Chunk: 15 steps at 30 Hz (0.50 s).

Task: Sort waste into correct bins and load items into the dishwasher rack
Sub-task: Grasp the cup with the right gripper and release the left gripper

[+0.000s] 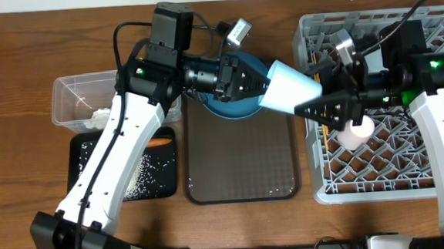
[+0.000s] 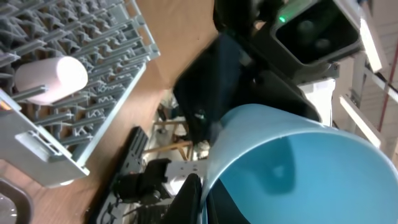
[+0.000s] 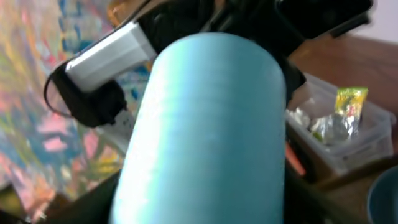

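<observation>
Pale-blue plastic, lying on its side in mid-air: the light blue cup [image 1: 288,89], slung between the two arms over the strip of worktop [image 1: 304,212] between the brown tray [image 1: 239,158] and the dishwasher rack [image 1: 410,171]. Pinched at the rim by the left tool [image 1: 256,84], fingers pressed together on the wall, mouth of the cup facing back along that arm. Met at the narrow base end by the right tool [image 1: 317,103], fingers reaching along either side; cannot tell whether gripping or merely flanking (right wrist view filled in the middle with blue, no contact readable). By the look of it, a hand-over on the way to the rack, with the pink cup [image 1: 355,136] already lying among the pegs just beside.

Risks, as judged from here:

- Letting go on the left before a firm bite on the right: cup dropping onto bare wood or the rack's edge and rolling away.
- Closing too near the tapered base: smooth cone squirting out from between the fingers.
- Pulling against a double grip: cup twisted askew, or one arm dragged into the other at such close quarters.
- Lowering carelessly: pink cup knocked off its pegs.

Elsewhere, blue plate [image 1: 233,108] under the left wrist, not yet racked.
</observation>
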Motion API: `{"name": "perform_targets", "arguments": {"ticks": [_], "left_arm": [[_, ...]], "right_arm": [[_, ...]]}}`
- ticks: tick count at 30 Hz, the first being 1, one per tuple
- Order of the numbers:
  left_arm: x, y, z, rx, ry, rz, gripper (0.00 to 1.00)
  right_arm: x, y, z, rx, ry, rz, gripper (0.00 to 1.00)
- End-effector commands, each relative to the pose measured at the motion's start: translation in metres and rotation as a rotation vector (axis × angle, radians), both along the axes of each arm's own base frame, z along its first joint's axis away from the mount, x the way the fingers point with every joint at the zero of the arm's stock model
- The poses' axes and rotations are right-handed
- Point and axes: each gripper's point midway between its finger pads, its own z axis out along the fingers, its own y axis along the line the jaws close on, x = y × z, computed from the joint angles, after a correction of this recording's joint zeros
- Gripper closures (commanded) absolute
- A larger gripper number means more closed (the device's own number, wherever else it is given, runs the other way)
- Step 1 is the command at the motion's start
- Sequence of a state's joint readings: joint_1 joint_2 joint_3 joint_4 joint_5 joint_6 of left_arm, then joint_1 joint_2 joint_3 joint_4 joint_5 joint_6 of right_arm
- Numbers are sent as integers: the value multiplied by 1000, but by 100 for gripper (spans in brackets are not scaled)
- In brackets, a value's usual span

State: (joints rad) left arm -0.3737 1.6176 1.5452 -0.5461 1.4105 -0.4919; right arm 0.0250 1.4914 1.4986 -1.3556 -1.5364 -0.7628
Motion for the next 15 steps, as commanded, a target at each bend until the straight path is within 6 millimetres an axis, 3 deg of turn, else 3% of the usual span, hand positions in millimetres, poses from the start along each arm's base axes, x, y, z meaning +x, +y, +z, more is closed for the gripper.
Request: {"name": "perform_targets", "arguments": {"ticks": [1, 6, 10, 15], "left_arm": [[-2, -5, 0, 1, -30, -11, 94], [0, -5, -3, 12, -35, 2, 94], [6, -5, -18, 64, -18, 48, 94], [6, -1, -36, 123, -10, 71, 94]], "right_arm": [[-6, 3, 10, 23, -16, 18, 48], [-6, 3, 10, 23, -23, 18, 54], [-4, 3, 11, 24, -45, 18, 65], [-1, 3, 11, 24, -78, 18, 70]]}}
